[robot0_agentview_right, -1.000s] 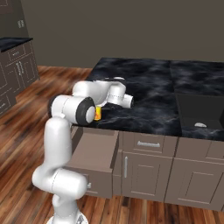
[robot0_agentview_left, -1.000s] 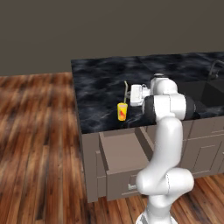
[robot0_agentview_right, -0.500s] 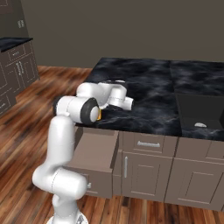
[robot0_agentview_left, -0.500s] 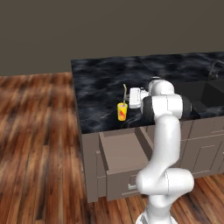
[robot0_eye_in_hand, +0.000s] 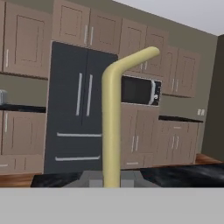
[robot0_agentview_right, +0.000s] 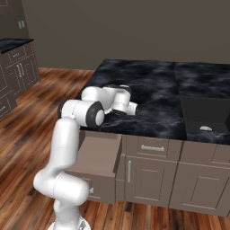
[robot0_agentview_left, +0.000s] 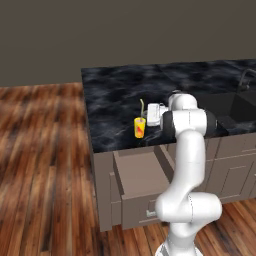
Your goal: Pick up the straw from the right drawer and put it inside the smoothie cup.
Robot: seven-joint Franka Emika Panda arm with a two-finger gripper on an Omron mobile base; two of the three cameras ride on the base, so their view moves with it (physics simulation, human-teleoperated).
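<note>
The straw is a pale yellowish stick with a bent top. It stands upright right over the smoothie cup, a small yellow-orange tumbler with a red mark near the counter's front edge. Its lower end reaches the cup's rim; I cannot tell if it is inside. My gripper reaches in sideways from the right, shut on the straw just above the cup. In the hand view the straw rises straight up between my fingertips. The right drawer hangs pulled out below the counter, under the cup.
The black marble counter stretches back and to the right, where a sink is set in. Closed grey-brown cabinet fronts line the island beside the drawer. Wooden floor lies to the left. A dark fridge stands far off.
The hand has carried the straw a little to the left and down, so it now stands lower over the cup. The cup and the drawer have not moved.
</note>
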